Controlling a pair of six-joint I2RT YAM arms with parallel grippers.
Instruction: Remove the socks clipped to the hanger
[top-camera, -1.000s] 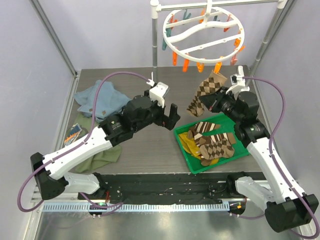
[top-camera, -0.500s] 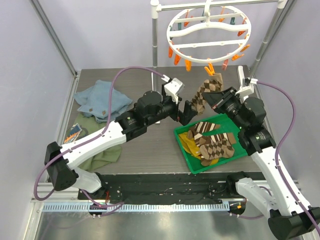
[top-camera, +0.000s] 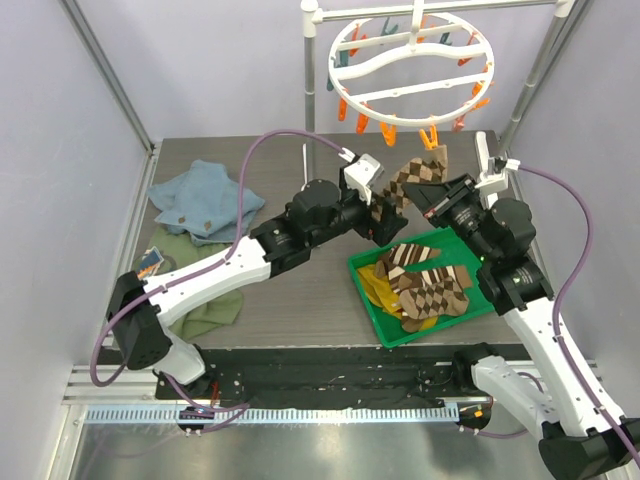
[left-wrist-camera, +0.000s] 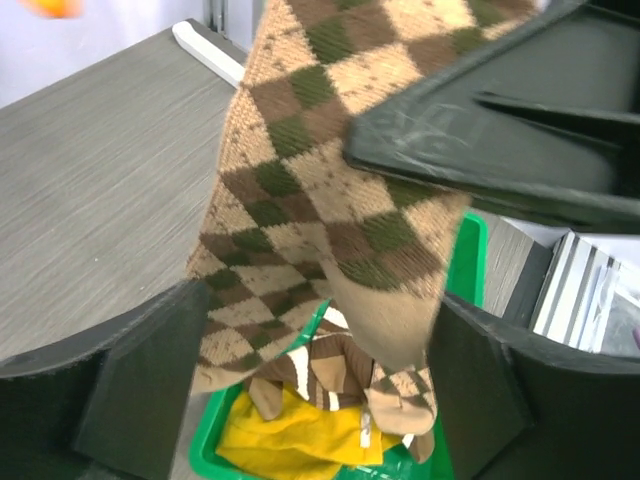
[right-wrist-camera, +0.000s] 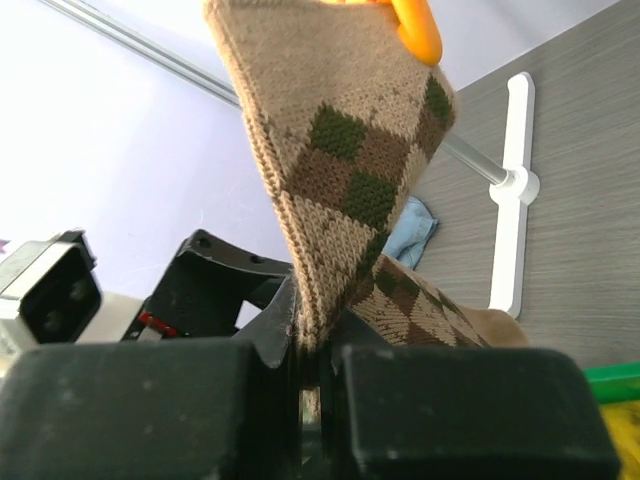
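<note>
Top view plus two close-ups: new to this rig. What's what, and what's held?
Two robot arms work at a table, each ending in a two-finger gripper. The wide picture looks down from above; the other two come from cameras on the wrists. The right gripper is shut on a diamond-patterned sock that an orange clip pins to the hanger. The left gripper stands open around the sock's lower end. On the table: a green tray of socks, a blue cloth, an olive cloth.
</note>
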